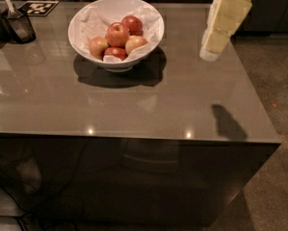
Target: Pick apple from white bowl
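A wide glossy white bowl [83, 44] lined with crumpled white paper sits at the back middle of the grey table. Several red and yellow apples [117, 34] lie in it. My gripper [211, 49] is a pale cream arm end hanging down from the top right, above the table's right part. It is well to the right of the bowl and apart from it. Nothing shows in it.
A small dark container [19, 25] with a utensil stands at the back left. A black-and-white marker tag [37, 7] lies behind it. The table's right edge [259, 100] drops to a carpeted floor. The gripper's shadow [226, 121] falls near the front right corner.
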Available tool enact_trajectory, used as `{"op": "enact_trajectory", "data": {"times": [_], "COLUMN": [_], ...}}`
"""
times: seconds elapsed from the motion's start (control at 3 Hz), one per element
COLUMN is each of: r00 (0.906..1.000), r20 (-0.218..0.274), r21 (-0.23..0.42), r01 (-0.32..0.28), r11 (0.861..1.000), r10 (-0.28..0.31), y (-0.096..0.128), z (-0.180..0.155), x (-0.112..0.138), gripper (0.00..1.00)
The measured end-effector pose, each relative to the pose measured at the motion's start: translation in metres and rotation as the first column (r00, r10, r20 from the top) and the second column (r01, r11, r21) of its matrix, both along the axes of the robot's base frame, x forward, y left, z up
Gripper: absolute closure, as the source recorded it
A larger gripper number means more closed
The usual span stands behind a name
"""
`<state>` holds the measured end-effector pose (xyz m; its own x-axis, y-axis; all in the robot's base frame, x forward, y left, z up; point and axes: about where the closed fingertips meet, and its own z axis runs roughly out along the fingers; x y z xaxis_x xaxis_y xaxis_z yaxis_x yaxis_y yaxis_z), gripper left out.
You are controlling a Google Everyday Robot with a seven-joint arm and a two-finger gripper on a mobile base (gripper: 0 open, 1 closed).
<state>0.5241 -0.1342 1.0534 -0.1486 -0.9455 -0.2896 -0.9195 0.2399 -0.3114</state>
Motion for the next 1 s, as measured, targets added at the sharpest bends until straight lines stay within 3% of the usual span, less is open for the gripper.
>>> {"op": "enact_trajectory", "data": {"times": [0.33,0.67,1.0], "r00": [0.995,0.9792,0.9745], "r20": [0.044,0.093,0.129], "r21": [0.017,0.025,0.045], "r01": [-0.09,-0.184,-0.191], "r11": [0.996,0.983,0.981], "r10": [0.089,0.181,0.184], "y": [0.054,0.101,0.111], "z": [0.033,0.055,0.06], "x": [0.008,0.021,0.028], "gripper": [0.0,0.0,0.0]}}
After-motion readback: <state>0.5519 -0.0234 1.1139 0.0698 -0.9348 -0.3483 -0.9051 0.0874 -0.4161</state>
